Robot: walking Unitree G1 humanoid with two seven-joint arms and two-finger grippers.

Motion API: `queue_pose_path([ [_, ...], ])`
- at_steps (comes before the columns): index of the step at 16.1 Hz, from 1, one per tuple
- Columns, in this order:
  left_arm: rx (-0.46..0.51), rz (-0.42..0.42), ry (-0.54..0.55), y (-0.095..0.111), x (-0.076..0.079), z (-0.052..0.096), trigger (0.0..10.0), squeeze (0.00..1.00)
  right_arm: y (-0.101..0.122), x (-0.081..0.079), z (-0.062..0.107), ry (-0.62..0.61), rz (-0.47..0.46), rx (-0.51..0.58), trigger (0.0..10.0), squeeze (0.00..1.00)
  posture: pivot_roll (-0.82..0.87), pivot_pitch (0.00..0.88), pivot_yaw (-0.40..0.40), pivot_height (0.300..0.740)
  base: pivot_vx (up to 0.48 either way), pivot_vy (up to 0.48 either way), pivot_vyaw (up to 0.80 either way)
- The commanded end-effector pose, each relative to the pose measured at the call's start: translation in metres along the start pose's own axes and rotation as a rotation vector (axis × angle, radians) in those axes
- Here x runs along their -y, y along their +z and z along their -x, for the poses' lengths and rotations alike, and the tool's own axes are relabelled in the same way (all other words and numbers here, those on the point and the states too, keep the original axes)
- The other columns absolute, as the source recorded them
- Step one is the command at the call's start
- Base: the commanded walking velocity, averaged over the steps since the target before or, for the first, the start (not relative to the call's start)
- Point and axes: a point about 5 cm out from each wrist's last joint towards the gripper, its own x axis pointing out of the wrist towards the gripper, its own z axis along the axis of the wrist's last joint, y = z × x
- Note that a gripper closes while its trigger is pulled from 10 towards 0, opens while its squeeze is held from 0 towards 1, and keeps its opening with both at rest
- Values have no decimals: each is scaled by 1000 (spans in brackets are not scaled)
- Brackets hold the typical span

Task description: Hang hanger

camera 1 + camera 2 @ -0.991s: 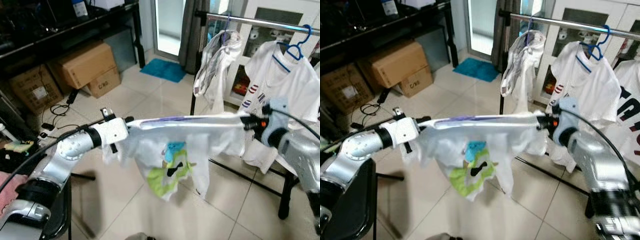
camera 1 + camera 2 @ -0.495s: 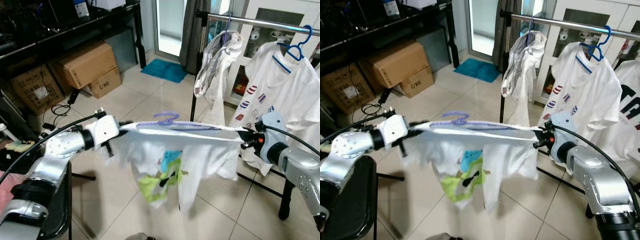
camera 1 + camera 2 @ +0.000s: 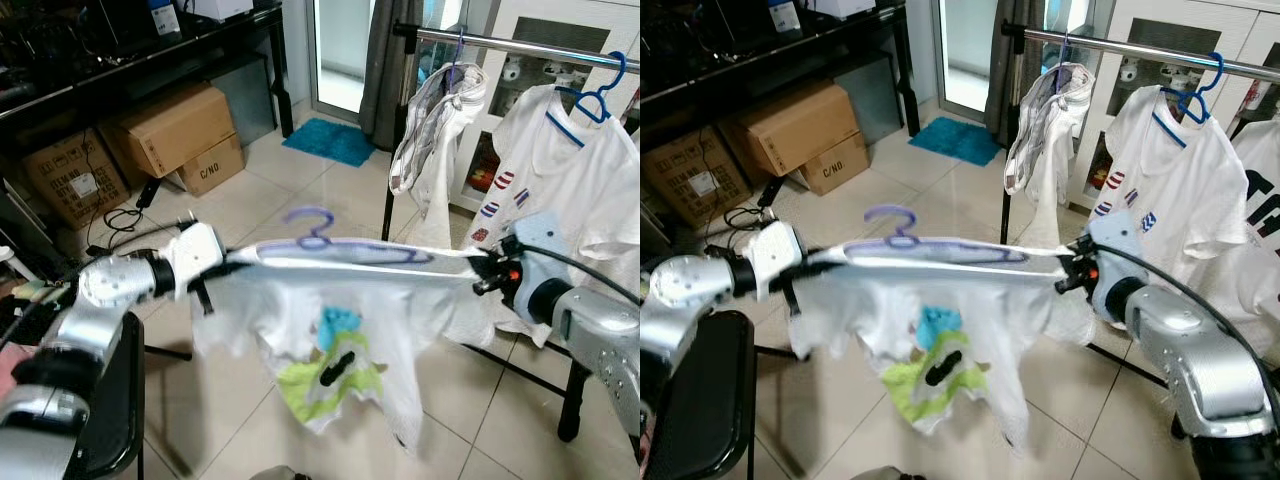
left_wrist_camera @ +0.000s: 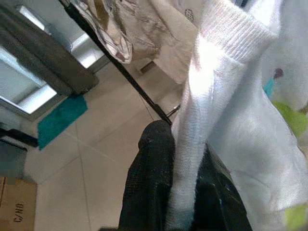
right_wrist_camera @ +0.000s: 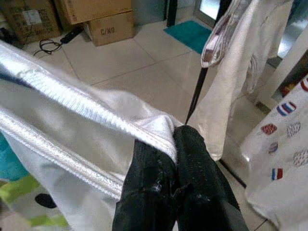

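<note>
Shirt [image 3: 350, 310] on a purple hanger [image 3: 330, 240] stretches taut between both hands: left hand [image 4: 185, 187] pinches its left edge, right hand [image 5: 171, 151] clamps the right edge. Hanger's hook stands up midway between them, nearer than the far rail [image 3: 520, 45] and well below it.

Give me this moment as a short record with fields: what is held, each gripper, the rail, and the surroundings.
held item: white shirt on a purple hanger, stretched level between both arms
left gripper: shut on the shirt's shoulder edge
right gripper: shut on the shirt's other shoulder
rail: metal, ahead to the right, with three garments on it, one on a blue hanger
hanger hook: not on the rail
surroundings: cardboard boxes on the tiled floor, left
</note>
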Motion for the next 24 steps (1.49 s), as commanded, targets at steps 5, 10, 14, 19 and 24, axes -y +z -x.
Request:
queue_pose_path([
  [5,-8,58,87,-2,-13,-2,0,0,-12,-9,4,-48,-70,-46,9255,0,-164,0,97,740,0,0,0],
  [10,81,89,47,11,-13,-15,0,0,-4,-27,1,34,-119,25,10000,1000,-176,0,111,740,0,0,0],
  [14,109,104,34,13,-14,-16,0,0,8,-34,8,156,-111,124,10000,1000,-179,0,117,740,0,0,0],
  [19,216,134,-57,22,-14,-12,0,0,23,-28,19,259,-54,273,10000,1000,-183,0,123,740,0,0,0],
  [24,258,209,-316,29,-8,-1,0,0,41,-3,32,304,99,358,10000,1000,-178,0,123,740,0,0,0],
])
